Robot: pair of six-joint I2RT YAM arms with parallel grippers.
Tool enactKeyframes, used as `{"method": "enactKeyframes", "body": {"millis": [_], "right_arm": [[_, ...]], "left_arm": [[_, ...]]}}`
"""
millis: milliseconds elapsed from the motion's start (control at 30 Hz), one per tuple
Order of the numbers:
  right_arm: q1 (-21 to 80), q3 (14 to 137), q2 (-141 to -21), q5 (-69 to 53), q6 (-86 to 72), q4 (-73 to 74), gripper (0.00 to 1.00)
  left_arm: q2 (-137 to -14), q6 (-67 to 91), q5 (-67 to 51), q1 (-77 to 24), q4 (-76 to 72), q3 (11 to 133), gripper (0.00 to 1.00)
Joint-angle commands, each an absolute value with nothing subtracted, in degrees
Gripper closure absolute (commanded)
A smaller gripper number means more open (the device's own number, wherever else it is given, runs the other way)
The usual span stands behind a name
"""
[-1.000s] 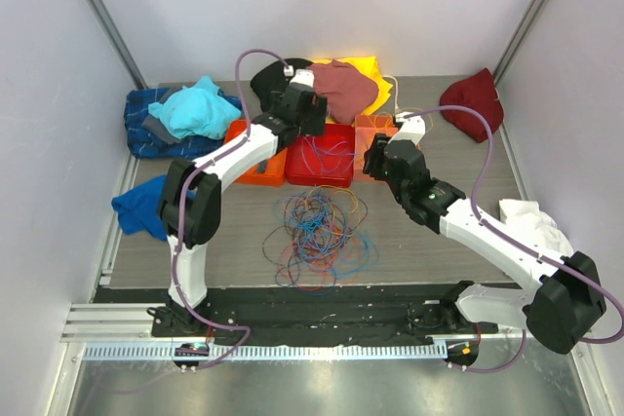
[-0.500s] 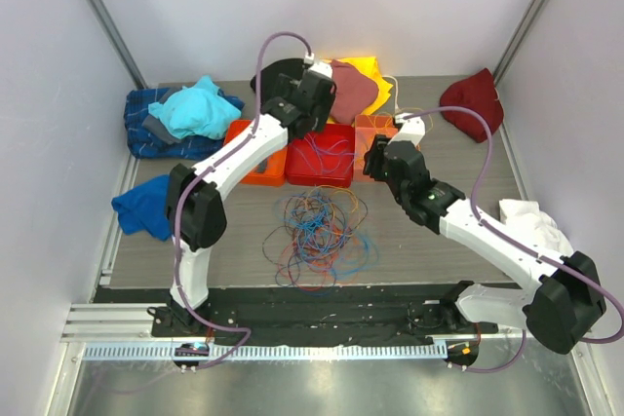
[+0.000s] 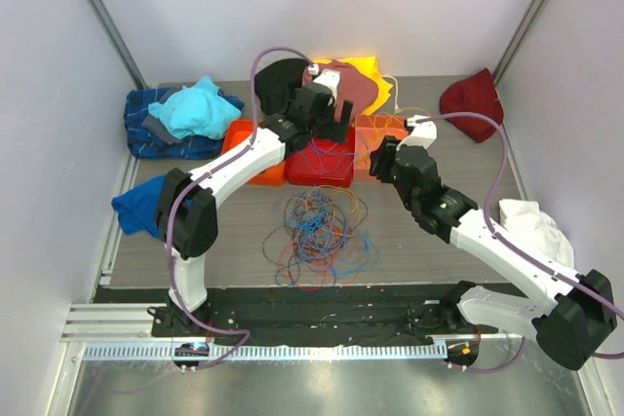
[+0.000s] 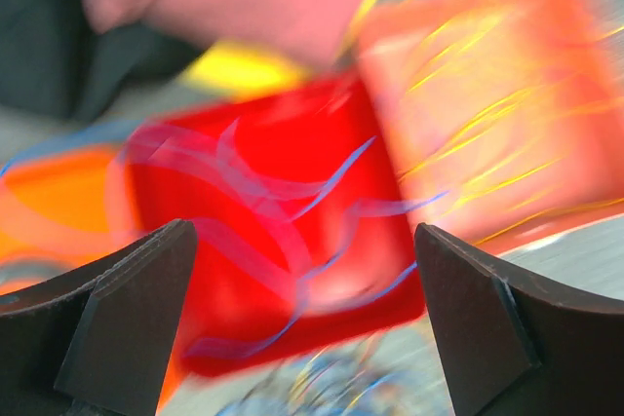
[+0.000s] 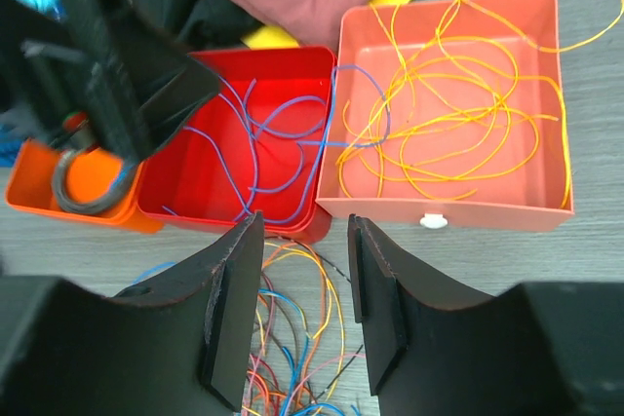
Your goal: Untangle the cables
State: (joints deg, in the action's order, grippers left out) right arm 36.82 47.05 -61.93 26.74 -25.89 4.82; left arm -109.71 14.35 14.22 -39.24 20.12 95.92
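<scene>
the cables (image 3: 320,236) lie in a loose, roundish tangle on the table (image 3: 229,241), just in front of the trays. the loops run every way, with no clear long axis. blue strands lie in the red tray (image 5: 185,212) and yellow ones in the salmon tray (image 5: 458,209). the left gripper (image 4: 300,241) hangs over the red tray, fingers spread wide and empty. the right gripper (image 5: 302,250) stands partly spread, holding nothing.

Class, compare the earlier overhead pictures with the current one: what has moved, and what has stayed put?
The left tool swung rightward across the red tray, open and empty throughout. The right arm shifted slightly right; the right tool stayed open, roughly in place. Nothing was grasped or released. The cable pile lay unchanged.
</scene>
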Motion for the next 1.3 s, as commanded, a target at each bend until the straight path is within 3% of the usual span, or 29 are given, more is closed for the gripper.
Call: {"method": "enactKeyframes", "body": {"millis": [0,233,567,867,1000,1267], "right_arm": [[37.18,47.55,-58.8,28.3,-26.37,4.13,0.52],[37.09,46.76,-57.31,27.95,-26.72,5.18,0.52],[37.09,46.05,-57.3,27.95,-26.63,5.45,0.52],[37.09,45.53,-57.22,28.48,-26.28,5.71,0.53],[37.18,45.53,-57.39,28.56,-26.1,5.71,0.52],[37.09,45.35,-57.74,28.83,-26.1,5.62,0.53]], "left_arm": [[-113.29,19.5,4.49,-40.08,10.29,99.14,0.0],[-118.91,22.76,-2.19,-40.08,7.65,102.3,0.01],[-124.19,23.55,-2.64,-40.08,7.91,104.14,0.09],[-127.09,23.03,-0.62,-40.08,8.88,106.17,0.24],[-127.79,22.68,-0.44,-40.08,9.23,106.61,0.39],[-129.46,22.41,1.58,-39.99,9.76,106.61,0.43]]}}
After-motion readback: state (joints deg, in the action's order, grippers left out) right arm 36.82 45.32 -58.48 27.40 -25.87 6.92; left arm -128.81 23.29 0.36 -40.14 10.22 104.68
